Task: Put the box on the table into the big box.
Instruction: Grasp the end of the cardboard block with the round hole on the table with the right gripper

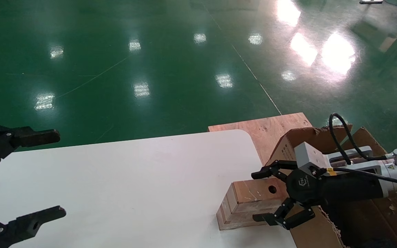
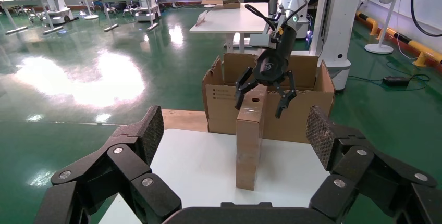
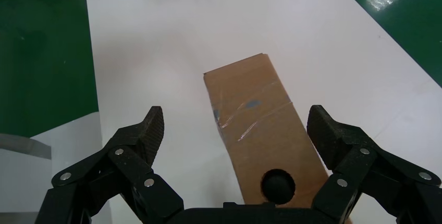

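Observation:
The box [image 1: 250,203], a small light-brown block with a round hole in its top face, lies on the white table [image 1: 133,186] near its right edge. My right gripper [image 1: 257,196] is open and straddles the box's holed end, one finger on each side with gaps showing. The right wrist view has the box [image 3: 260,125] running away between the spread fingers of that gripper [image 3: 235,120]. The big box [image 1: 322,136], a brown carton with torn flaps, stands just right of the table under the right arm. My left gripper [image 1: 58,174] hangs open over the table's left edge, holding nothing.
A flat plywood board [image 1: 264,129] lies under the carton beyond the table's rounded corner. Green floor surrounds the table. From the left wrist, the box [image 2: 250,140], the right gripper [image 2: 259,107] and the carton [image 2: 221,104] line up ahead; other tables stand far behind.

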